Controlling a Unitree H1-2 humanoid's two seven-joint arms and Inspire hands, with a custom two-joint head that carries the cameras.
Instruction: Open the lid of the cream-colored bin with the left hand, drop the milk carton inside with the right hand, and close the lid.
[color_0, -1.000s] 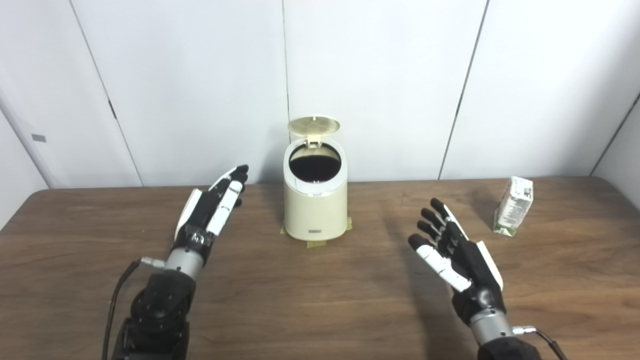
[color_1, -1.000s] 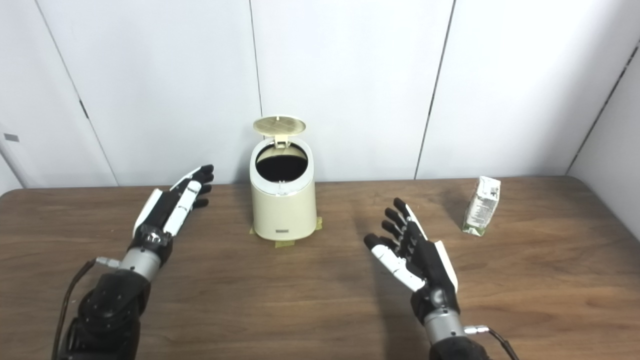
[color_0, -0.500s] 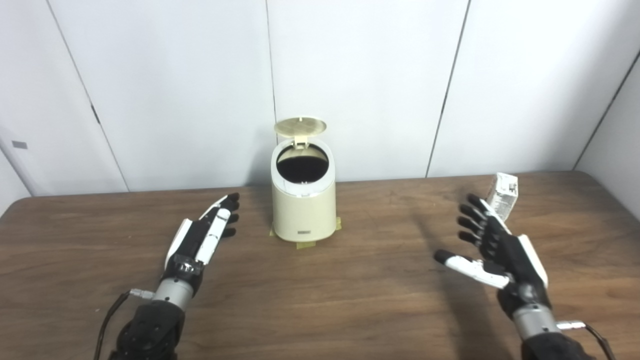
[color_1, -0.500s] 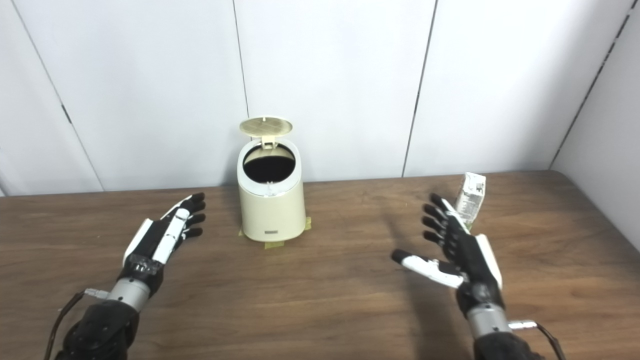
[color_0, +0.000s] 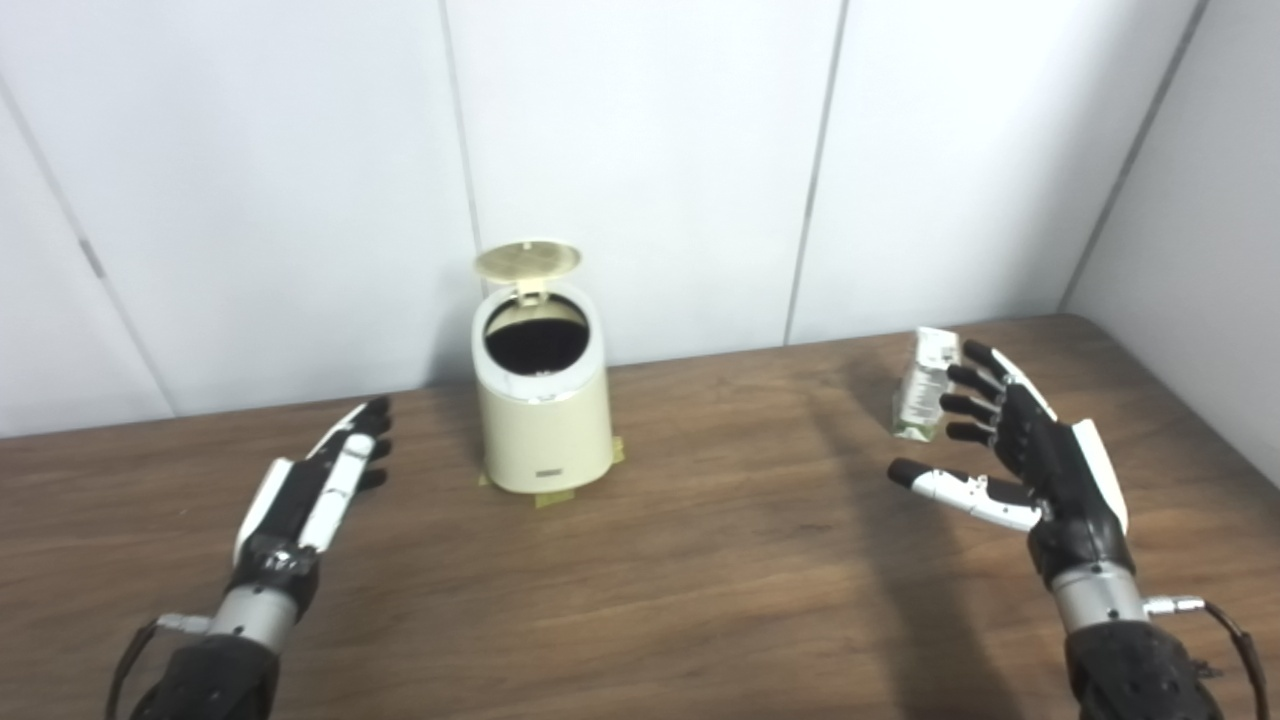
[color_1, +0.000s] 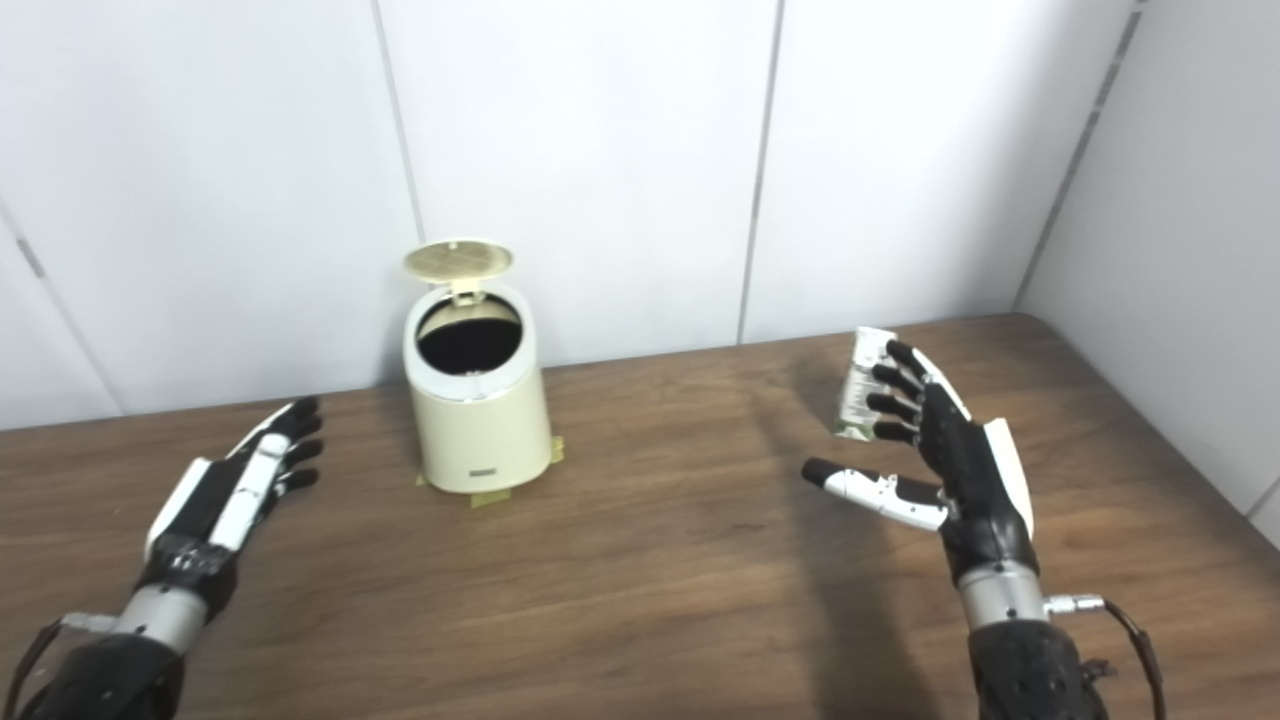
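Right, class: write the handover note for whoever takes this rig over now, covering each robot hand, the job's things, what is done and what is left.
Left robot hand: open, empty, over the table left of the cream-colored bin.
Right robot hand: open, fingers spread beside the milk carton, not gripping it.
Bin: lid raised, opening clear.
Carton: upright on the table, far right.
Done: lid opened.
Left: grasp carton, drop it in the bin, close the lid.

I can read nothing here; the print on the milk carton (color_0: 918, 395) and the bin's (color_0: 545, 420) small front label are too blurred.
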